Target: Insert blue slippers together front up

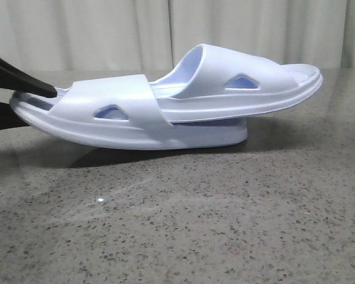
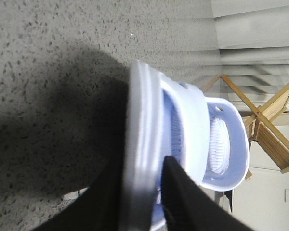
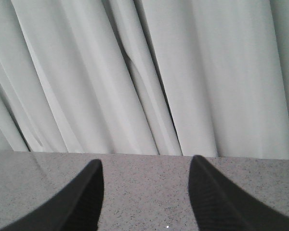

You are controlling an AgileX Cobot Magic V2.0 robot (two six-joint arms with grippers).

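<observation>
Foam-soft, the lower slipper (image 1: 124, 127) bent where the left gripper's (image 2: 143, 192) jaws clamped its toe, so the upper slipper (image 1: 236, 86), half-threaded under its strap, could have slid out; the right gripper's (image 3: 145, 197) jaws hung apart, empty.

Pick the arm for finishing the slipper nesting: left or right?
Left. Its claw is shut on the toe of the lower pale blue foam slipper, with the upper one already nested under its strap. The right claw is open, facing the curtain.

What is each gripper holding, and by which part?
Left gripper clamps the toe end of the lower pale blue foam slipper. Right gripper holds nothing.
</observation>
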